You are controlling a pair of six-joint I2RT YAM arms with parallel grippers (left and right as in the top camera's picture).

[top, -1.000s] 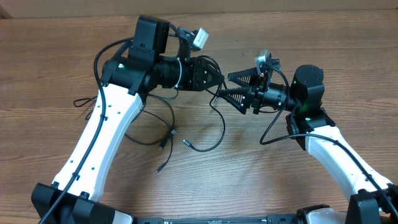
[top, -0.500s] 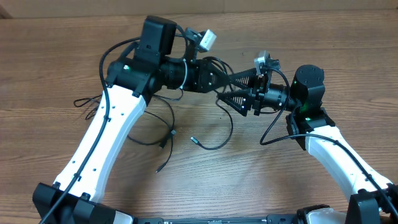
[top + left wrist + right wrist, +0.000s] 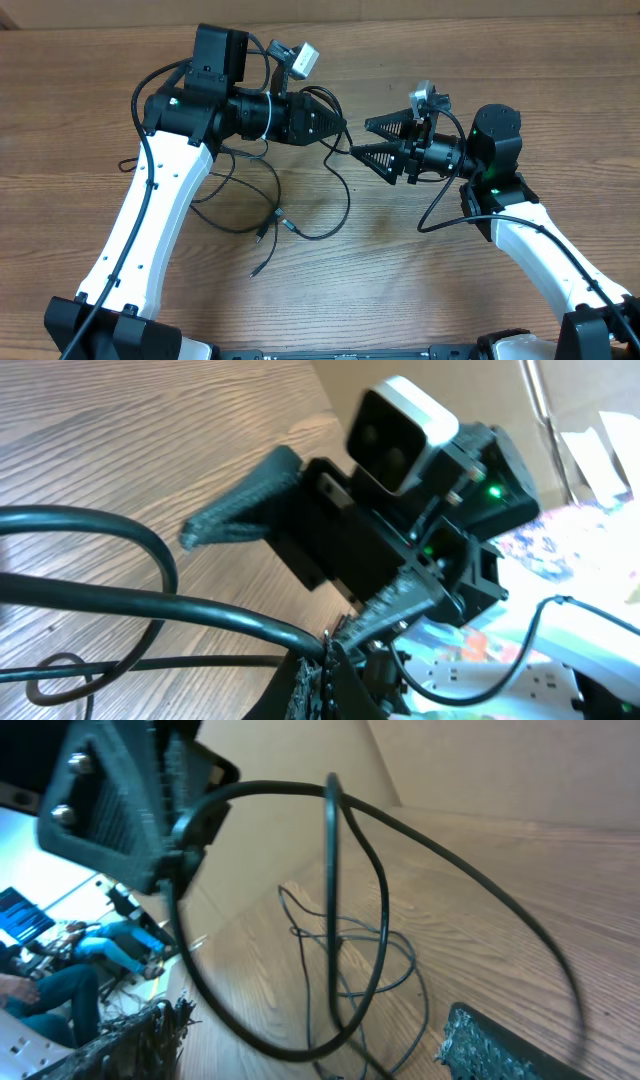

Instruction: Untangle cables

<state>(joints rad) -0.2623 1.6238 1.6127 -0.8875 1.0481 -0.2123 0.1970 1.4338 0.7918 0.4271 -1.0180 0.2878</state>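
Overhead: left hand (image 3: pixel 338 125) pinched tight on one strand of the cables (image 3: pixel 318 225), raised over the tabletop (image 3: pixel 420 290). Rest of cords trailing down, lying loose on the wood below & to its left, plug ends near centre. Right hand (image 3: pixel 362 138) spread wide just beside it, gripping nothing. Left wrist cam only: close-up of cables (image 3: pixel 150 605) running into the pinch, right hand facing. Right wrist cam only: cables (image 3: pixel 330 920) hanging in a loop from left hand (image 3: pixel 180 830), framed by own spread fingers (image 3: pixel 490 1045).

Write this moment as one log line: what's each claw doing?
left gripper: shut on cable | right gripper: open, holding nothing | other cables: lying on table
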